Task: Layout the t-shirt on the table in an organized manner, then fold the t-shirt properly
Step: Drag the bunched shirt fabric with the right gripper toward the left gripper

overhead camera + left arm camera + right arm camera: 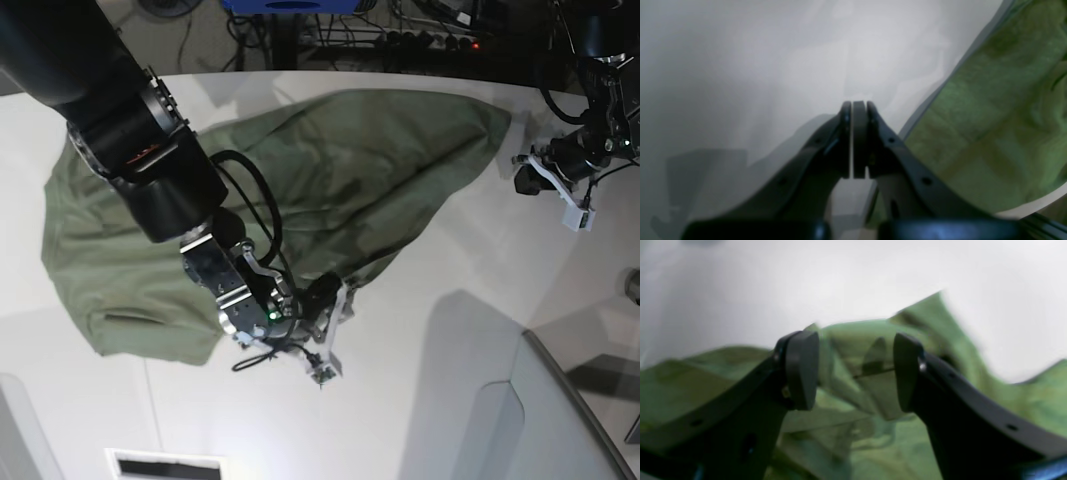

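Right gripper [853, 370]: jaws apart, astride crumpled t-shirt [330, 170] edge, nearer arm | left gripper [855, 140]: closed empty, beside far corner, over table [450, 380].

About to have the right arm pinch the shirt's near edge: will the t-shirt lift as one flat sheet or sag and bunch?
Probably sag: the t-shirt already lies in loose folds and ridges between the open right gripper fingers. It looks thin and light, so lifting should be easy. On the smooth white table it may slide and drag rather than stay put.
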